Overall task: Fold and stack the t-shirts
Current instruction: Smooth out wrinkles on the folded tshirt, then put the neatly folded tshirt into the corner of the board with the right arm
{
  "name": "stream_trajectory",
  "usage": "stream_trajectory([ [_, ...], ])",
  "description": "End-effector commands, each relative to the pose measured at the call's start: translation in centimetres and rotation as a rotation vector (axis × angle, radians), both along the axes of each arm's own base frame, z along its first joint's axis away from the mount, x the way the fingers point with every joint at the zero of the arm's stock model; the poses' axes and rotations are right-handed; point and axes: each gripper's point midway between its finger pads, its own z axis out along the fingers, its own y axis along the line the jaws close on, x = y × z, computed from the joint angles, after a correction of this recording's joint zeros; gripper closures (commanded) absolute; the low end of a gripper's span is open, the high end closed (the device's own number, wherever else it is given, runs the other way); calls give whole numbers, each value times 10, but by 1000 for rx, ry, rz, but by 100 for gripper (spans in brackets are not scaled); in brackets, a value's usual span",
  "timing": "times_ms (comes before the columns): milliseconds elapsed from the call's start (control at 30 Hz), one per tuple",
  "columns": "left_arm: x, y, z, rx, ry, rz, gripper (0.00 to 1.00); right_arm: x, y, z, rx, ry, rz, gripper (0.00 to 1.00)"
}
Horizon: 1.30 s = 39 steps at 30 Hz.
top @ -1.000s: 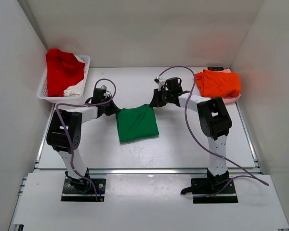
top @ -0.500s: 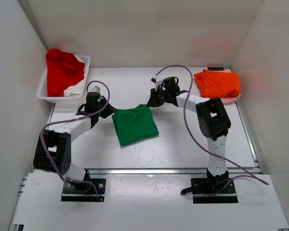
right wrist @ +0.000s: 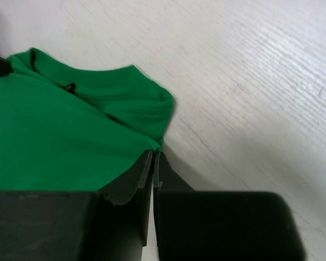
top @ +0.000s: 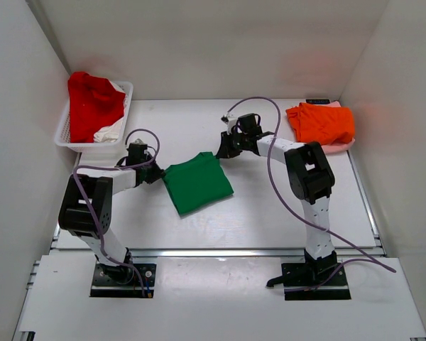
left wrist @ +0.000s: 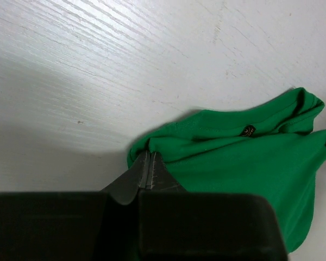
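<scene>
The bright green t-shirt lies folded in the middle of the table. My left gripper is shut on its left corner; in the left wrist view the gripper pinches the green cloth. My right gripper is shut on its upper right corner; in the right wrist view the gripper pinches the green cloth. The orange t-shirt lies folded at the back right on a pale pink t-shirt. A red t-shirt and a white t-shirt sit in the basket.
A white lattice basket stands at the back left against the wall. White walls close in the table on the left, back and right. Purple cables loop above both arms.
The green shirt has shifted a little to the left with both grippers. My left arm has swung, its elbow moving from outward left back near the table.
</scene>
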Motion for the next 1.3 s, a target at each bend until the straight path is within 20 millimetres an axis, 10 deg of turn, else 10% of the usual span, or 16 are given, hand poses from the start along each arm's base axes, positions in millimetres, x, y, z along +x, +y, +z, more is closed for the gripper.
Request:
stream_trajectory([
  [0,-3,14,-1,18,2,32,99,17,-10,2,-21,-39,-20,98],
  [167,23,8,42,-5,-132,8,60,21,-10,24,-13,-105,-12,63],
  [333,37,10,114,-12,-270,10,53,20,-18,63,9,-161,-45,26],
  [500,18,0,146,-63,-313,-17,51,6,-33,70,10,-119,-109,11],
  [667,-12,-38,120,-103,-227,-144,52,-23,-41,33,-85,32,-145,5],
  [833,-27,-62,53,-103,-78,-200,54,-45,-33,13,-94,123,-183,3],
  [1000,-49,-50,-5,-58,136,-213,58,-60,-20,-9,-190,206,-189,3],
  [1267,-78,-45,-29,-80,212,-213,61,-92,11,-43,-301,334,-136,1],
])
